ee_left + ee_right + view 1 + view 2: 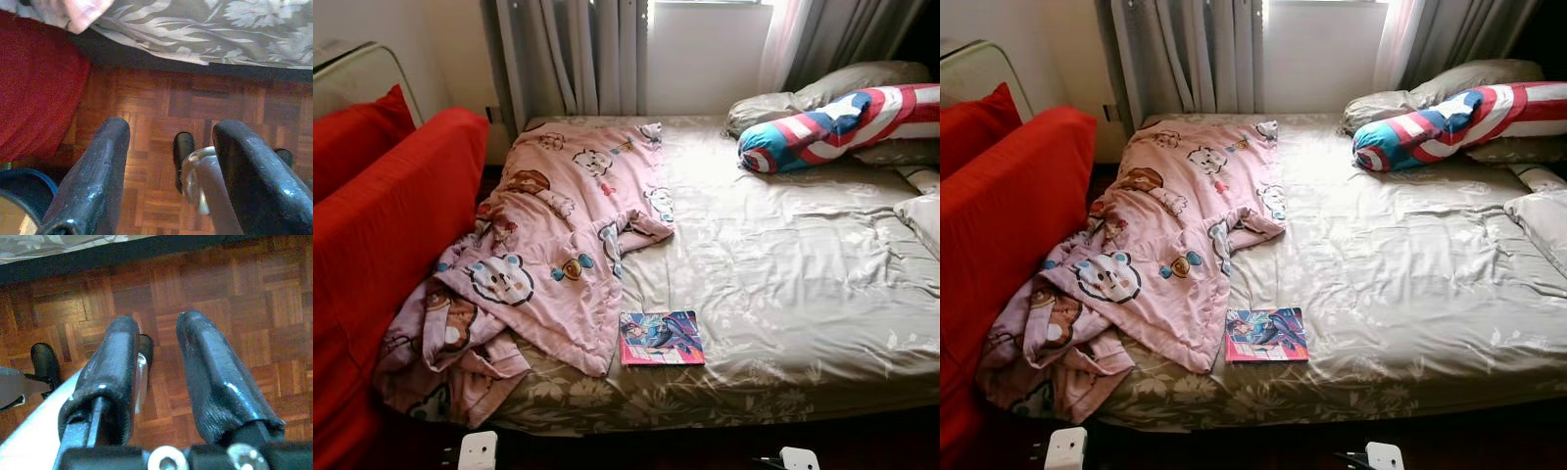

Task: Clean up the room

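Red fabric sofa stands on my left, against the bed. A pink cartoon-printed blanket lies crumpled over the grey-beige floral bedsheet, hanging off the near corner. A colourful thin book rests near the front edge. A striped bolster pillow lies far right. My left gripper and right gripper hang released, fingers apart, above parquet floor.
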Tool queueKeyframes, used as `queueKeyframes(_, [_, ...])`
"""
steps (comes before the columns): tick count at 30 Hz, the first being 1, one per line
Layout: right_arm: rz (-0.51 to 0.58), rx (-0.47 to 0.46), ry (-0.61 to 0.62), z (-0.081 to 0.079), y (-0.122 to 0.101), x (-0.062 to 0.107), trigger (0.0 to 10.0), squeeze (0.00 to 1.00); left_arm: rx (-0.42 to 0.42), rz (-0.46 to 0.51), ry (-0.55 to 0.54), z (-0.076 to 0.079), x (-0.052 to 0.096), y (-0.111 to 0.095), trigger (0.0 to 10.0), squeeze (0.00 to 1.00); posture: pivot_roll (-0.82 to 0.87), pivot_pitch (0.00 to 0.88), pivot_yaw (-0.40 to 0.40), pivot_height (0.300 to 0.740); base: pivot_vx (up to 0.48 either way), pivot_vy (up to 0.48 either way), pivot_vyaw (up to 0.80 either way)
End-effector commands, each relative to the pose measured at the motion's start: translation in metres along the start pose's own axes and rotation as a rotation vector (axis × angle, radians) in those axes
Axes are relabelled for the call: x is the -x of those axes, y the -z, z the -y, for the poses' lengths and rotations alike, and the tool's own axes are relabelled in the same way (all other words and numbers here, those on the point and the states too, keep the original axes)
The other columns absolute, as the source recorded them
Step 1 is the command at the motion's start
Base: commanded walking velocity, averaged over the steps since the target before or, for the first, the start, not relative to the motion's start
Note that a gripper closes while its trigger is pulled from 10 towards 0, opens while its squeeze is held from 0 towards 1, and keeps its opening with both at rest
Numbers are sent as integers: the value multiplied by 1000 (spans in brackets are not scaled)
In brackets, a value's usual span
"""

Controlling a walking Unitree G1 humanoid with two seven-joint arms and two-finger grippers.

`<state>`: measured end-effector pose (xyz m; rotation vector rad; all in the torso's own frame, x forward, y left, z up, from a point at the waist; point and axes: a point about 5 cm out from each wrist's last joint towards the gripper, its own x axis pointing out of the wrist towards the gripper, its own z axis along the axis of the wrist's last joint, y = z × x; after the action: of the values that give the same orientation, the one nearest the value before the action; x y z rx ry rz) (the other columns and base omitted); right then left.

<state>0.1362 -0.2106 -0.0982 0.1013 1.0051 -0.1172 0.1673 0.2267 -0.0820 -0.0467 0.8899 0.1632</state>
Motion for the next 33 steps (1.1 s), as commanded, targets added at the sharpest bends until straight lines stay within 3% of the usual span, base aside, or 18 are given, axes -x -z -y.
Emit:
queueKeyframes(1, [11,-24,17,4,-1,1,10000,0,13,-12,9,2,0,2,10000,0,55,0,-17,740,0,0,0])
queueKeyframes(10, [16,-23,12,4,-2,0,10000,0,-7,-12,25,3,0,1,10000,0,55,0,-17,740,0,0,0])
queueKeyframes(14, [25,0,13,4,-4,0,10000,0,-2,-8,25,3,0,0,10000,0,55,0,-18,740,244,0,0])
queueKeyframes(21, [32,0,10,4,-5,0,10000,0,1,-10,28,4,-1,0,10000,0,55,0,-20,740,252,0,720])
queueKeyframes(25, [28,-35,17,4,-4,0,10000,0,2,-11,30,4,-1,0,10000,0,55,0,-20,740,253,0,0])
queueKeyframes(33, [25,-6,12,4,-4,0,10000,0,3,-13,30,4,0,1,10000,0,54,0,-21,740,253,0,0])
